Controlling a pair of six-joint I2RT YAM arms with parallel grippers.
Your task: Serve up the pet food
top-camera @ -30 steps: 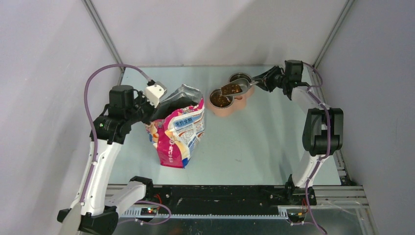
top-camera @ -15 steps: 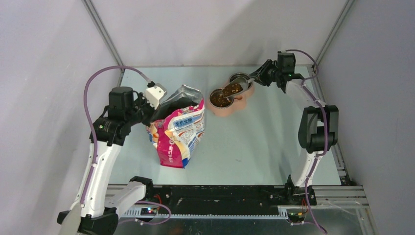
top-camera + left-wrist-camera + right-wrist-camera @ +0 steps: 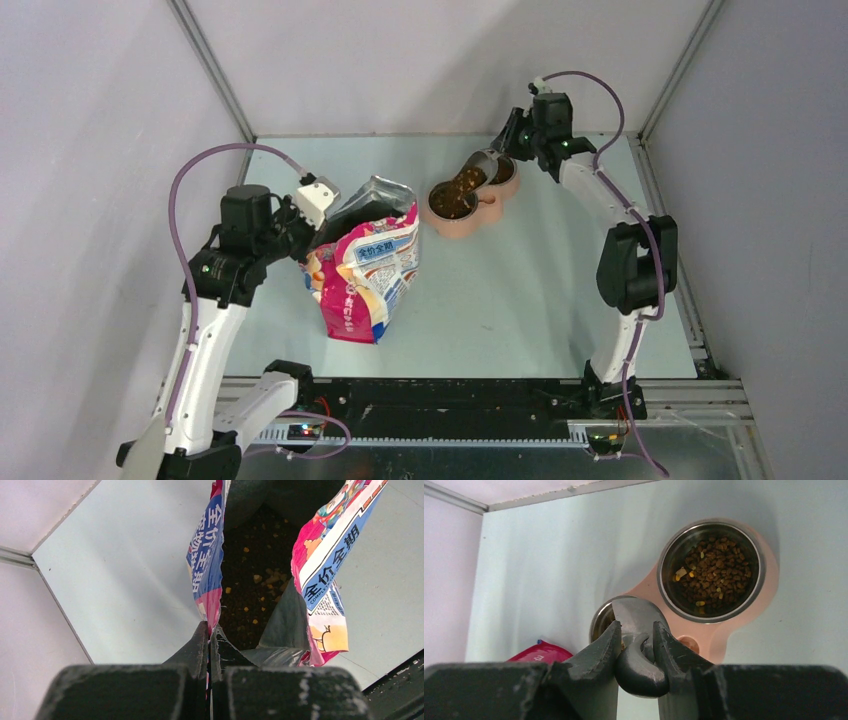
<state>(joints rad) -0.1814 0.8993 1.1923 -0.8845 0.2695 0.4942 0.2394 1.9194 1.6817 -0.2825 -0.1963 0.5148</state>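
A grey metal scoop [image 3: 482, 163] is tipped over the left bowl of the pink double feeder [image 3: 487, 200], and brown pet food [image 3: 466, 182] slides from it onto the heap in that bowl [image 3: 451, 204]. My right gripper [image 3: 508, 148] is shut on the scoop's dark handle [image 3: 642, 666]. In the right wrist view one steel bowl holds kibble [image 3: 713, 572]; the scoop's back [image 3: 636, 616] hides most of the other. My left gripper [image 3: 209, 630] is shut on the rim of the pink-white-blue bag [image 3: 365, 268], holding its mouth open over more kibble [image 3: 250, 575].
The feeder stands near the back edge of the pale table [image 3: 520, 290], just right of the bag. Grey walls close in the back and sides. The right arm [image 3: 632, 262] reaches along the right side.
My right gripper has swung left along the back and rolled, tipping the scoop from level to steep, so kibble now pours into the left bowl. The left arm and bag stay put.
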